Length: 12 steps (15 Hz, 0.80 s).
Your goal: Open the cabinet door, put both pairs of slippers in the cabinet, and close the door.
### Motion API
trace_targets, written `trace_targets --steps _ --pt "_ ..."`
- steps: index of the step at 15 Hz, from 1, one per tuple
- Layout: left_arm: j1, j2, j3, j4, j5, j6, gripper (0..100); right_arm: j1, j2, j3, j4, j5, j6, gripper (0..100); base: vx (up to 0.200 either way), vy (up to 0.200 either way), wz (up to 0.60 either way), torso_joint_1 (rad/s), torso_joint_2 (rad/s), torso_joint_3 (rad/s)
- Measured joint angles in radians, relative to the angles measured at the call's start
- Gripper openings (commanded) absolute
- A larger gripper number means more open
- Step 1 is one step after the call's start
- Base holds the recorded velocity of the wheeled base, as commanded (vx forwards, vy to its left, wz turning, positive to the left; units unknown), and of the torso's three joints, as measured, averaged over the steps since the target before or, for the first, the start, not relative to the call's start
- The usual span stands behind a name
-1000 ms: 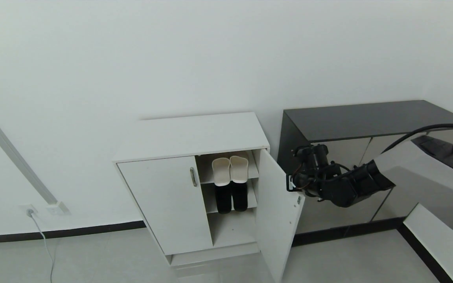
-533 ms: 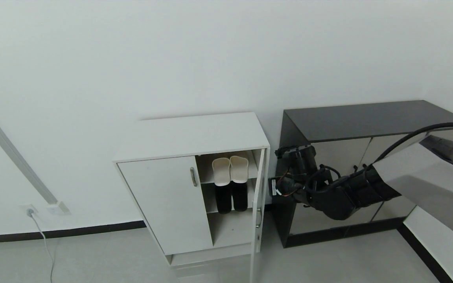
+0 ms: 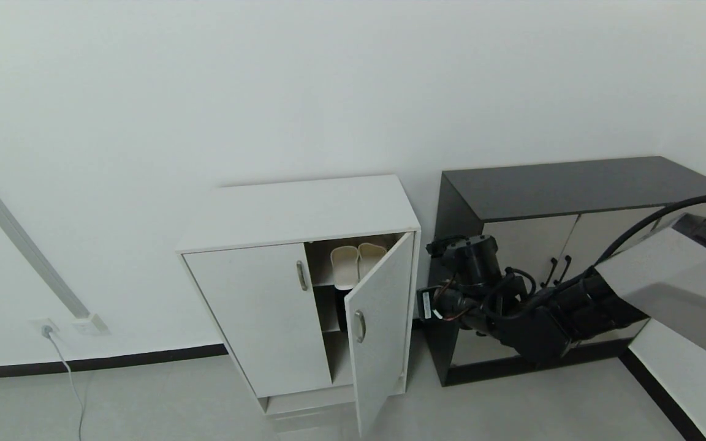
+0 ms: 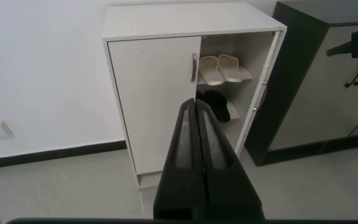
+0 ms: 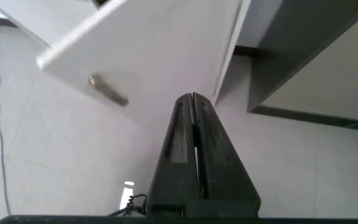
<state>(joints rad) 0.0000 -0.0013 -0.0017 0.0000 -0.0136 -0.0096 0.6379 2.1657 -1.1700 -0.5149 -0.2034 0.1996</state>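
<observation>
Right claw (image 5: 194,102) closed on nothing, I judge the half-open cabinet door (image 3: 380,318) light, stiff and free-swinging, best pushed flat on its face near the handle (image 3: 360,326).

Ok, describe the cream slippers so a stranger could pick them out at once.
Find the white cabinet against the wall, left of the dark sideboard. Behind its half-open right door, the cream slippers sit on the top shelf; the pair below is black.
</observation>
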Motion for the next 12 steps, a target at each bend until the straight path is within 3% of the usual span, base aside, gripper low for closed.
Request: trace_targets --steps 2,6,12 --pt "0.0 0.0 0.0 0.0 0.0 0.0 0 0.01 -0.006 0.006 -0.006 0.011 0.0 0 0.0 0.0 0.6 0.005 0.0 0.0" --pt "-0.001 0.0 0.0 0.0 0.0 0.001 0 0.018 -0.012 0.059 -0.076 0.081 0.001 0 0.0 0.0 0.0 0.0 0.0 0.0" --pt "0.0 0.0 0.0 0.0 0.0 0.002 0 0.009 -0.035 0.236 -0.245 0.079 -0.001 0 0.0 0.0 0.0 0.0 0.0 0.0"
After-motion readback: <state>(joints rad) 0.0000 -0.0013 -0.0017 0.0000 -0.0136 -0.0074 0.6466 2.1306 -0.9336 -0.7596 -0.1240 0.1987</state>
